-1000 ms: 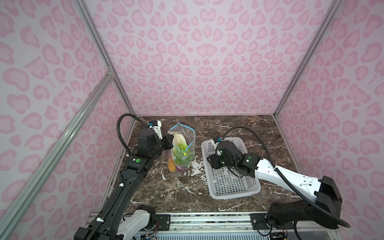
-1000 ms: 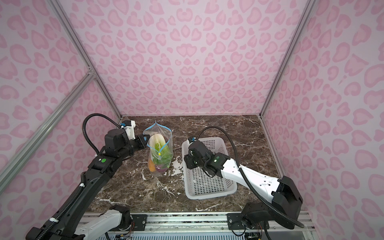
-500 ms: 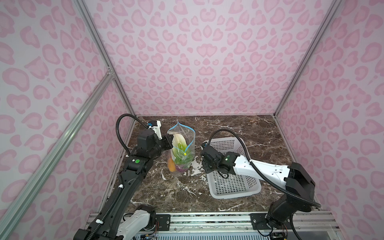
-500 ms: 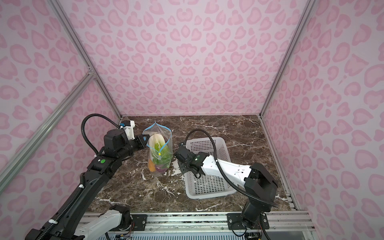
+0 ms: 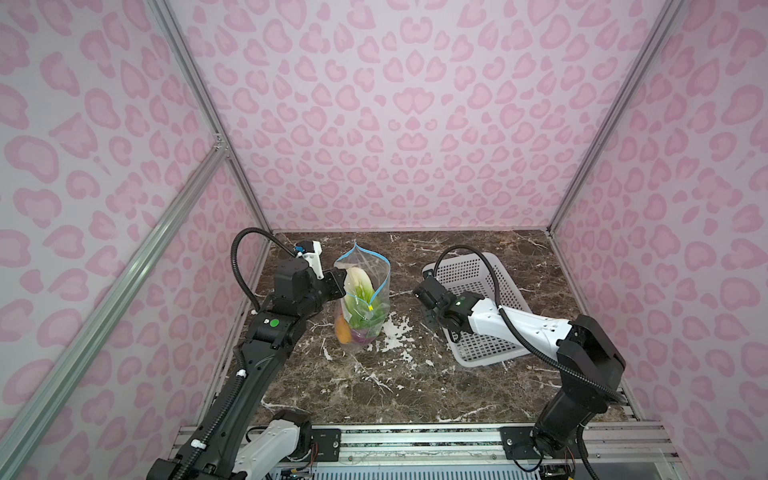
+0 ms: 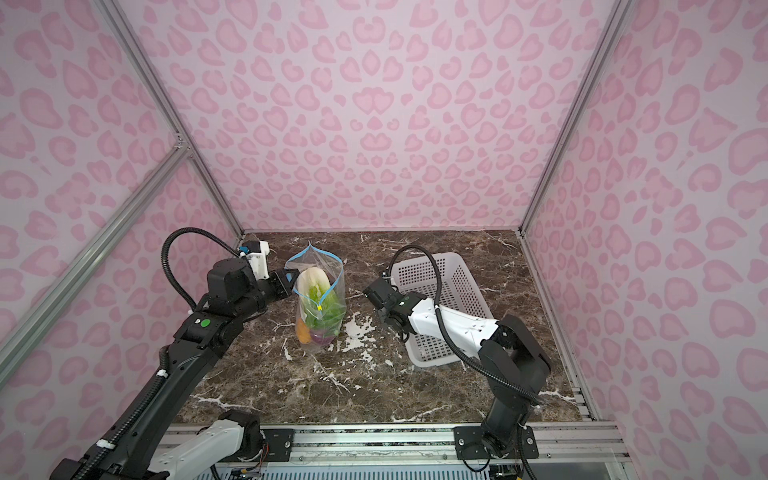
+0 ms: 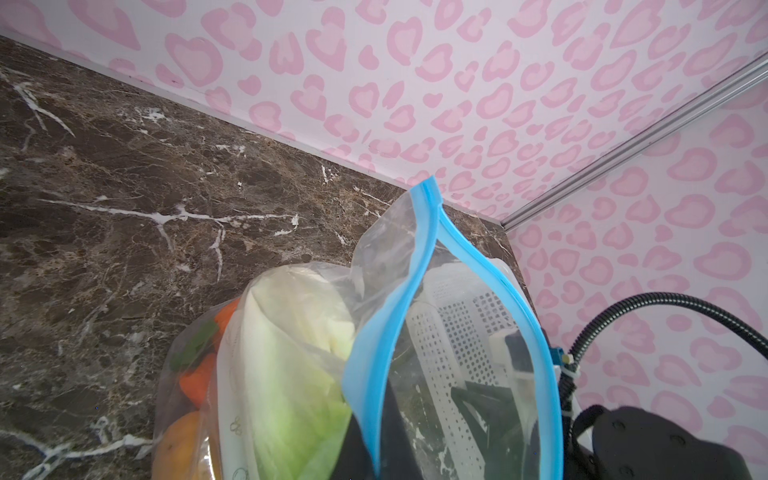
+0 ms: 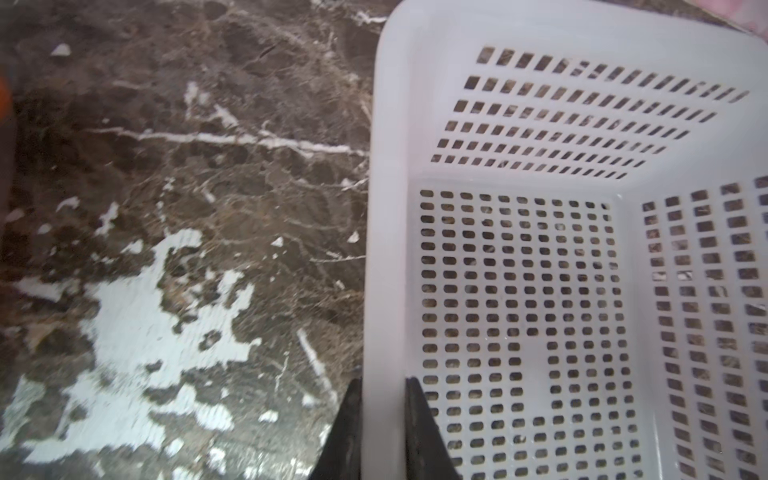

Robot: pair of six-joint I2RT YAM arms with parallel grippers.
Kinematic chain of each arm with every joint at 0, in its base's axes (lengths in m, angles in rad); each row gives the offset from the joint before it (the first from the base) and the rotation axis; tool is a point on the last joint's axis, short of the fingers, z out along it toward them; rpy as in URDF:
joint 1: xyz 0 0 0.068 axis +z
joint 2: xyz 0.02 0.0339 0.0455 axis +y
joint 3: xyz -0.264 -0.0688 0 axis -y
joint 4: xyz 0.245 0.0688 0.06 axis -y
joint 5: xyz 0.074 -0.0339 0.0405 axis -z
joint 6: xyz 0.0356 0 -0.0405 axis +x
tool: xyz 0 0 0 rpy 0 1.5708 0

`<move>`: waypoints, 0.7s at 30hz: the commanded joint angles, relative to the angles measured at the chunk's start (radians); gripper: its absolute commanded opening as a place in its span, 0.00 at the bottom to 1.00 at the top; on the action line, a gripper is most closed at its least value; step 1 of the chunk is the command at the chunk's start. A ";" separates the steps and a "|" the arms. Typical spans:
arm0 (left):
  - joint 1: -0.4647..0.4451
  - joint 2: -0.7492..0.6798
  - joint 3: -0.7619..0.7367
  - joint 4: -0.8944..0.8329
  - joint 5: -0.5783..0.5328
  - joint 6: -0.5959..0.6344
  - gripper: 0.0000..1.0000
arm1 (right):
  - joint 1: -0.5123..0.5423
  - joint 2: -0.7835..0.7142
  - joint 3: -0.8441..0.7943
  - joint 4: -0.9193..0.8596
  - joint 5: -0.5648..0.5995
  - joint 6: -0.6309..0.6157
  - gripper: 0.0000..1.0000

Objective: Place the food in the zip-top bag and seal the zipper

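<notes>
My left gripper (image 5: 340, 280) clamps the rim of the limp zip-top bag (image 5: 368, 291); I'd pinch its zipper (image 7: 424, 232) slider. My right gripper (image 8: 382, 388) straddles the basket (image 8: 382, 208) rim, grip unclear.

- The zip-top bag (image 5: 365, 291) stood upright on the table (image 5: 374, 386), left of the middle in both top views.
- The food sat inside the bag: the cabbage (image 5: 356, 278) on top, reaching the mouth, with the carrot (image 5: 341, 328) and the onion (image 5: 361, 337) below it at the bottom.
- The basket (image 5: 465, 270) lay on the table to the right of the bag, near it but apart.
- The left gripper (image 5: 338, 284) was at the bag's upper left edge, pinching it.
- The right gripper (image 8: 382, 384) straddled the basket's rim on the side towards the bag, one finger outside the wall and one inside.
</notes>
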 commanded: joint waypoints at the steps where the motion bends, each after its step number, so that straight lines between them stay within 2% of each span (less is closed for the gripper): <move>1: 0.002 -0.003 -0.004 0.042 0.007 -0.004 0.03 | -0.061 0.015 -0.024 -0.040 0.012 -0.066 0.16; 4: 0.001 0.002 -0.002 0.045 0.023 -0.004 0.03 | -0.134 0.018 -0.027 -0.011 0.003 -0.112 0.18; 7: 0.002 0.019 0.006 0.050 0.063 0.007 0.03 | -0.189 0.022 -0.004 -0.013 -0.022 -0.147 0.24; 12: 0.002 0.061 0.020 0.063 0.163 0.016 0.03 | -0.182 -0.051 0.034 -0.005 -0.048 -0.243 0.50; 14: 0.003 0.076 0.022 0.069 0.193 0.018 0.03 | -0.170 -0.094 0.056 -0.012 -0.085 -0.285 0.56; 17: 0.001 0.089 0.025 0.077 0.226 0.023 0.03 | -0.145 -0.171 0.088 -0.013 -0.187 -0.371 0.61; 21: -0.001 0.101 0.031 0.084 0.273 0.033 0.03 | -0.097 -0.273 0.093 0.036 -0.381 -0.529 0.58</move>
